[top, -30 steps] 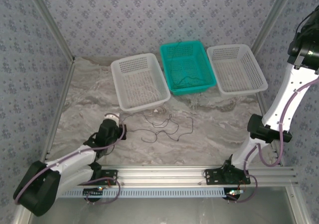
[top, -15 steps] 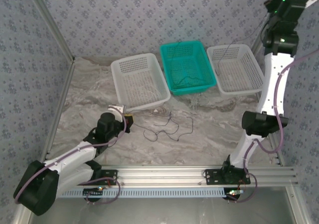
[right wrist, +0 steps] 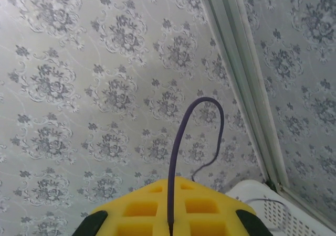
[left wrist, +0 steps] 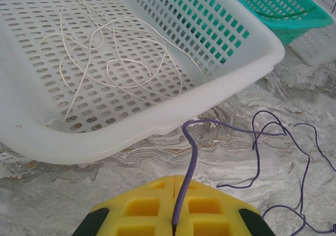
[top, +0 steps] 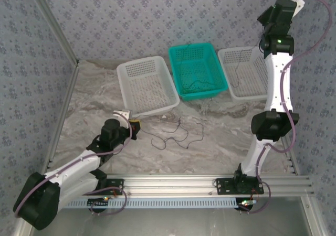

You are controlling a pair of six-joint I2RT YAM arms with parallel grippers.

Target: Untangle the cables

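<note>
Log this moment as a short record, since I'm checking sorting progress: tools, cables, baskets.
left tool: shut on purple cable, its rest loose on the table
right tool: raised high, shut on dark cable hanging over right white basket
left white basket: whitish cable inside
teal basket: dark green cable inside

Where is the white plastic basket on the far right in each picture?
Top external: the white perforated plastic basket sits last on the right of the row, beside the teal plastic basket.
Left wrist: a slice at the right edge, behind the teal basket.
Right wrist: its corner, bottom right.
Landmark: the teal basket, in top and left wrist views.
</note>
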